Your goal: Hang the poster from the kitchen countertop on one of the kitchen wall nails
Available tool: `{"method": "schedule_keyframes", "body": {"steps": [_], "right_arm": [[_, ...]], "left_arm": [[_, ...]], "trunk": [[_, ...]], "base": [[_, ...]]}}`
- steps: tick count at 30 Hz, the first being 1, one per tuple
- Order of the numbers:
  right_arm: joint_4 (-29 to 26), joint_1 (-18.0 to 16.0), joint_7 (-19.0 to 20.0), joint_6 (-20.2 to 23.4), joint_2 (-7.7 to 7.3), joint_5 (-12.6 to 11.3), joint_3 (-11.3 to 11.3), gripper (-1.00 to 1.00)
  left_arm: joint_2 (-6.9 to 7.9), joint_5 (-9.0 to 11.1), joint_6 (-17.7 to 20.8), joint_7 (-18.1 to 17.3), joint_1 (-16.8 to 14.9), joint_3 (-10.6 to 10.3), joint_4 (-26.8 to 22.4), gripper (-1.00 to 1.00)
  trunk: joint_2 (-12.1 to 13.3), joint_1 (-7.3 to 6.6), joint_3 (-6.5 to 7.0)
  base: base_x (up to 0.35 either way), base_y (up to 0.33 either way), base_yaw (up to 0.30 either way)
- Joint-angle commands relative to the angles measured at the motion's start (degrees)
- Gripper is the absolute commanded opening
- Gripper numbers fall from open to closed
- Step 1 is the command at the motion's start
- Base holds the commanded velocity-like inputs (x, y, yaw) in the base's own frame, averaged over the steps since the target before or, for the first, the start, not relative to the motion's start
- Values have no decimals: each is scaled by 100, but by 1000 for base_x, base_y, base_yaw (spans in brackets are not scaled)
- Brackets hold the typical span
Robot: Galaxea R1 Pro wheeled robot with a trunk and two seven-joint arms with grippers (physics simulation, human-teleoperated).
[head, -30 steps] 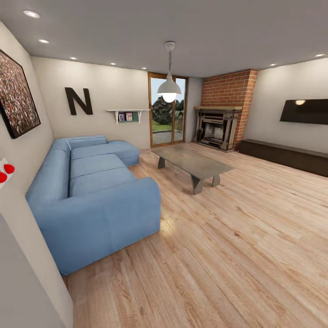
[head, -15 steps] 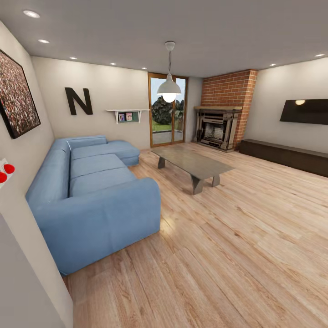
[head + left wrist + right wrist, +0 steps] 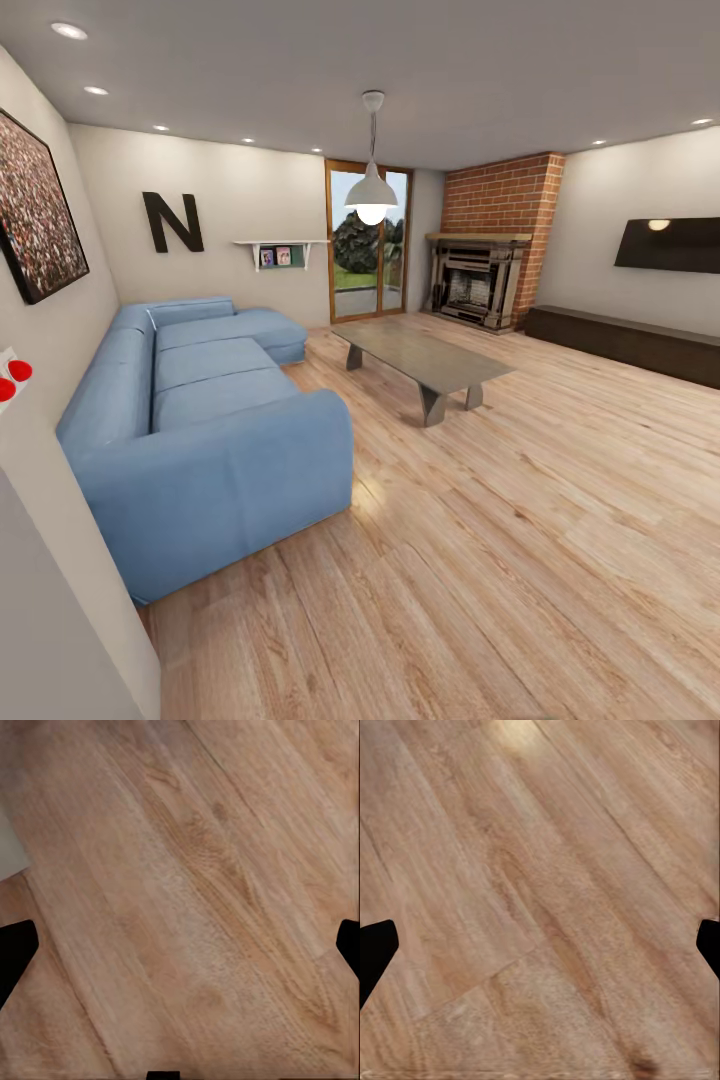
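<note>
The poster, the kitchen countertop and the wall nails are out of view; the head view looks into a living room. My left gripper points down at bare wood floor, its dark fingertips spread to the picture's edges, open and empty. My right gripper also hangs open over wood planks, fingertips wide apart with nothing between them.
A blue L-shaped sofa stands along the left wall. A grey coffee table sits mid-room, with a brick fireplace and glass door behind it. A large reddish speckled picture hangs at the left. Open wood floor lies ahead.
</note>
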Motion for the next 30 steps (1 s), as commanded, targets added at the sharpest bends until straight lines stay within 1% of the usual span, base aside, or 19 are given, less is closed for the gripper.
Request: {"method": "schedule_keyframes", "body": {"steps": [1, 5, 6, 12, 16, 23, 30], "right_arm": [[-39, 17, 0, -30, -6, 4, 0, 100], [19, 23, 1, -32, -8, 6, 6, 100], [124, 26, 2, -34, -4, 5, 7, 100], [128, 26, -9, -37, -10, 7, -1, 100], [124, 26, -13, -40, -11, 7, -5, 100], [122, 26, -15, -42, -12, 7, -7, 100], [121, 26, -15, -43, -12, 7, -8, 100]], "left_arm": [[43, -4, -4, 3, 6, 14, 22, 100], [58, -5, -10, 7, 6, 14, 63, 100], [68, 4, -17, 8, 7, 5, 196, 100], [69, 4, -15, 12, 7, 20, 212, 100], [69, 4, -14, 12, 7, 21, 212, 100], [69, 4, -13, 13, 7, 22, 212, 100], [69, 4, -13, 13, 7, 22, 247, 100]], "trunk": [[-3, 0, -6], [-3, 0, -6], [-3, 0, -6], [-3, 0, -6], [-3, 0, -6], [-3, 0, -6], [-3, 0, -6]], "base": [[0, 0, 0], [0, 0, 0], [0, 0, -69], [0, 0, -252], [34, -42, -118], [119, -198, -60], [191, -236, -229]]}}
